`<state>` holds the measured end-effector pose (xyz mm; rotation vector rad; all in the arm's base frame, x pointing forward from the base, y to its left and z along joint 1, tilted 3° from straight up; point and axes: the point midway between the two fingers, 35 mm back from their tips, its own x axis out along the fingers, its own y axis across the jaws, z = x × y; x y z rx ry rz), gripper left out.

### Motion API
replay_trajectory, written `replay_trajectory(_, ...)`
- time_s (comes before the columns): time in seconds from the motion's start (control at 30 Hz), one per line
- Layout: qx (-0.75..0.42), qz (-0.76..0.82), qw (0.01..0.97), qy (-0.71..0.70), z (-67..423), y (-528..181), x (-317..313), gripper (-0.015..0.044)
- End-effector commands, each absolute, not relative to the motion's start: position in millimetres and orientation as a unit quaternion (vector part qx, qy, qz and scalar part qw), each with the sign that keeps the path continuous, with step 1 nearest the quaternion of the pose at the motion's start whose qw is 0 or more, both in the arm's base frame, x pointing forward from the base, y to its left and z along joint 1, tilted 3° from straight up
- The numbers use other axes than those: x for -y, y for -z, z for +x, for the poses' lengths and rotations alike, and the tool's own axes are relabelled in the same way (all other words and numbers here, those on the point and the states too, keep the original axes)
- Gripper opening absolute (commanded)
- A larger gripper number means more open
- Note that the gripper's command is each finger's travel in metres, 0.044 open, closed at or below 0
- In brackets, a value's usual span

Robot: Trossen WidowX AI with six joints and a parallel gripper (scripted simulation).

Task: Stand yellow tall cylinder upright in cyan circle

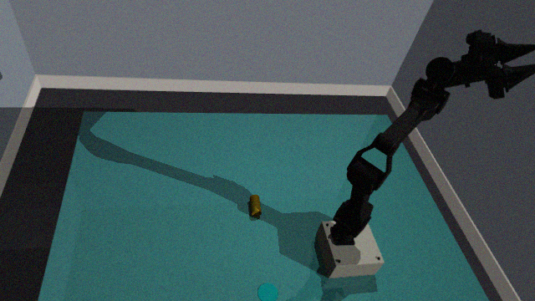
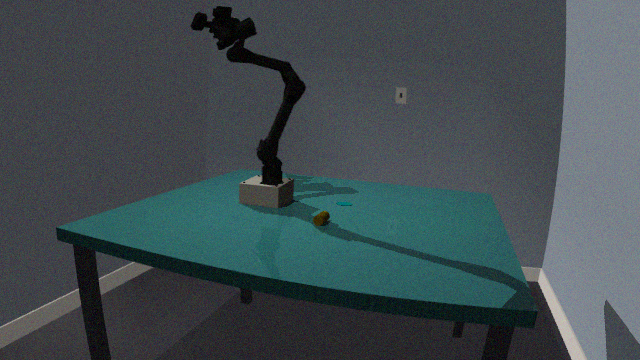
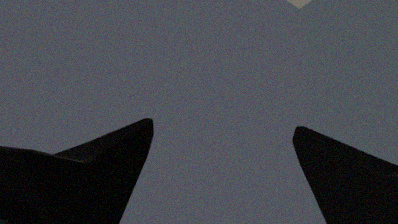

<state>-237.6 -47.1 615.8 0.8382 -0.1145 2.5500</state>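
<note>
Cylinder (image 1: 255, 206) on table, far below raised hand (image 1: 531, 58)

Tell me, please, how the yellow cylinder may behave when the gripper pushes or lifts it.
The yellow cylinder lies on its side on the smooth table, so a push would probably roll it. It looks rigid, so it should keep its shape. Stood upright, it might tip.

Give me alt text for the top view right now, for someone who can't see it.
A yellow cylinder lies on its side on a teal table, apart from the small cyan circle at the near edge. The black arm rises from its base block, its open, empty gripper raised far beyond the table.
</note>
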Motion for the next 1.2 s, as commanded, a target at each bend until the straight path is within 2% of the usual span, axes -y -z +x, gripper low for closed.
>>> replay_trajectory(0.0,0.043,0.303,0.224,-0.925,-237.9,-615.6,47.9,0.0374)
replay_trajectory(0.1,0.062,0.295,0.205,-0.931,-242.0,-611.7,61.1,0.0309)
replay_trajectory(0.37,0.183,0.258,0.075,-0.946,-252.5,-581.5,146.4,0.0309)
replay_trajectory(0.63,0.302,0.243,-0.062,-0.92,-237.1,-541.1,231.8,0.0309)
replay_trajectory(0.9,0.422,0.252,-0.203,-0.847,-194.2,-491.1,315.2,0.0309)
replay_trajectory(1.17,0.523,0.282,-0.333,-0.732,-126.6,-433.1,378.3,0.0309)
